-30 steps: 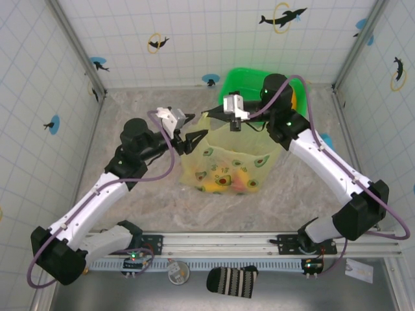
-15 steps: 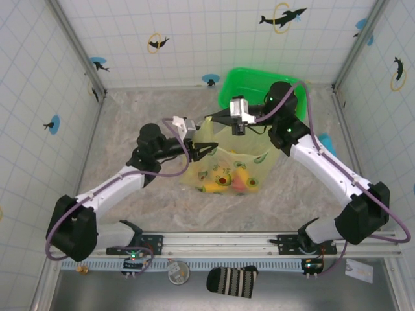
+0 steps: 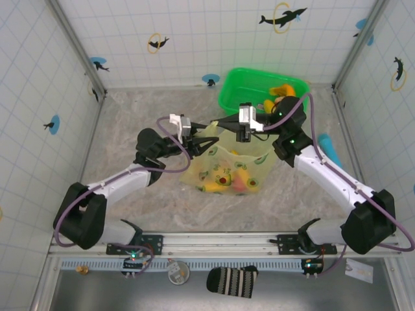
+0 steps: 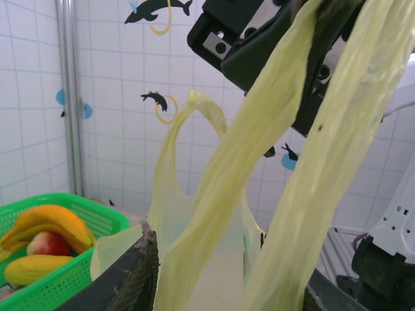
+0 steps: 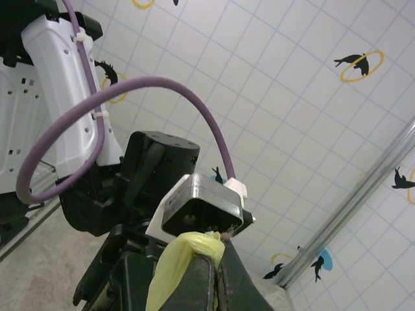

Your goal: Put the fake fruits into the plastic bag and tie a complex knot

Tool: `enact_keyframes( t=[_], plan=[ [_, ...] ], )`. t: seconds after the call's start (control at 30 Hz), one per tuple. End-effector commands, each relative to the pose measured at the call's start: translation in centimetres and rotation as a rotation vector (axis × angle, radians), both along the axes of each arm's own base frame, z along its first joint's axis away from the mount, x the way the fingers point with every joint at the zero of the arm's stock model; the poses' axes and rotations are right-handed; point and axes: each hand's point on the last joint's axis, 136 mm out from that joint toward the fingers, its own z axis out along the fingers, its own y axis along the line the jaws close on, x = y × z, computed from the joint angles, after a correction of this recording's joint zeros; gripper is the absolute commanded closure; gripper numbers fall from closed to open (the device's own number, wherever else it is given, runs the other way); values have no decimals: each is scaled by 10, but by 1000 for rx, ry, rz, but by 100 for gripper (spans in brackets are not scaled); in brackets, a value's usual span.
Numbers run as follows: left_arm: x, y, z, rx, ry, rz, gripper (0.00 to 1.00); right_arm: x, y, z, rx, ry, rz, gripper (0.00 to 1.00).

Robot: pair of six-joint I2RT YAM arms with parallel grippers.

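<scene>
Plastic bag (image 3: 224, 165) handles gathered

Left gripper (image 3: 207, 143), swung in beside the right gripper (image 3: 219, 123), closes half-open jaws around two handle strips (image 4: 259, 162); the right pinches one tight. Fake fruits (image 3: 228, 181) sit bagged mid-table; tying looks next.

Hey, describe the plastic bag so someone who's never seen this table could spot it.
Look at the middle of the marbled table, just nearer than the rigid green basket. The plastic bag sits there. Unlike the basket, it is thin, translucent yellow-green with avocado prints, and fake fruits show through.
</scene>
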Motion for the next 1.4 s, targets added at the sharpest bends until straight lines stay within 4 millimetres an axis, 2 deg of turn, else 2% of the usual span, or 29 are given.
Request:
enact_keyframes(
  t=[0.0, 0.13, 0.2, 0.3, 0.4, 0.53, 0.67, 0.8, 1.03, 1.37],
  plan=[
    [-18, -8, 11, -31, -39, -91, 54, -6, -7, 17, 57, -47, -7, 100],
    [-17, -20, 1, -5, -32, -82, 54, -2, -6, 24, 90, -24, -11, 100],
    [-10, -22, 1, -13, -16, -48, 59, 4, -3, 31, 120, 14, -29, 100],
    [6, -21, 3, -31, -19, 58, 79, 15, 3, 37, 132, 115, -73, 100],
    [9, -15, 8, -47, -78, 145, 100, 18, 5, 38, 145, 171, -110, 100],
    [2, -15, 11, -44, -105, 142, 100, 16, 3, 28, 144, 174, -134, 100],
    [-6, -12, 0, -22, -110, 132, 100, 16, -6, 20, 152, 166, -174, 100],
    [-15, -9, -10, -2, -102, 106, 99, 10, -23, 12, 186, 145, -218, 100],
    [-23, -6, -11, 7, -109, 88, 100, 9, -46, -5, 230, 148, -320, 100],
    [-33, -9, -26, 81, -92, 27, 100, 27, -90, -30, 290, 168, -494, 100]
  ],
)
